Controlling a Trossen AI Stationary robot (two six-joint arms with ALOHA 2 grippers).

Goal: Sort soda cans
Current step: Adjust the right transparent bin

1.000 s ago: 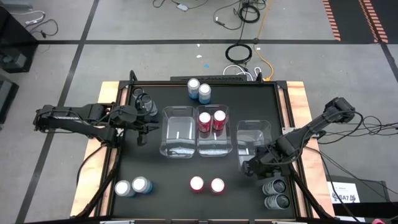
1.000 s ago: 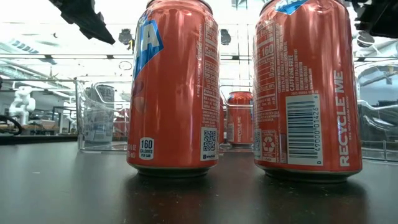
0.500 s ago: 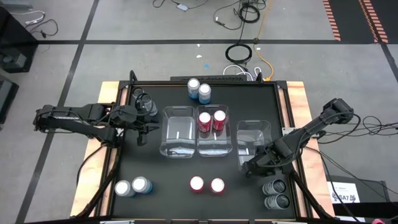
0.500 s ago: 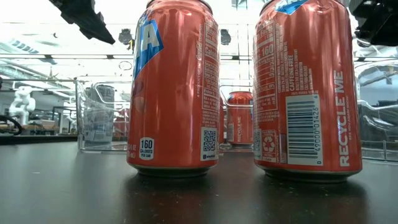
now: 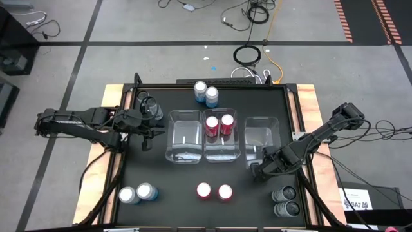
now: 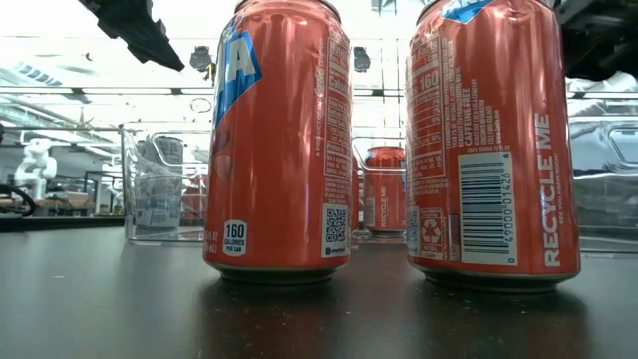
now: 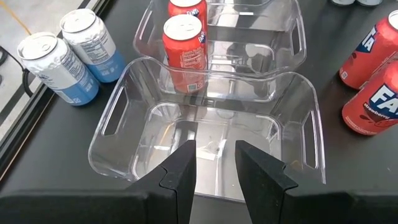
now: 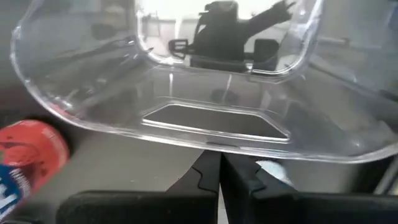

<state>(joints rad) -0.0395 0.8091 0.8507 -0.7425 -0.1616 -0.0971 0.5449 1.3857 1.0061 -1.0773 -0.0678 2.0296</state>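
Three clear bins stand in a row: left bin [image 5: 184,135], middle bin [image 5: 220,136], right bin [image 5: 261,138]. Two red cans [image 5: 219,124] stand upright in the middle bin. On the table stand two red cans [image 5: 214,191] at the near edge, light blue pairs at the far edge [image 5: 206,92] and near left [image 5: 136,193], and dark cans near right [image 5: 284,201]. My right gripper [image 5: 257,169] is shut at the right bin's near wall. My left gripper [image 7: 216,163] is open, left of the left bin and apart from it. My right gripper pushes the right bin with its shut fingertips [image 8: 210,169] set against the bin's near wall [image 8: 214,142], well above the base. The fingers point almost straight down. The bin stands flat on the table.
More dark cans [image 5: 150,107] seem to stand just beyond the left gripper. In the low view the two near red cans [image 6: 277,140] [image 6: 493,140] fill the foreground. Wooden rails [image 5: 308,96] edge the black table; open tabletop lies between the bins and the near cans.
My right gripper has moved toward the table's far edge with fingers shut, and the right bin has slid ahead of it toward the far edge, staying upright. The left arm has kept still.
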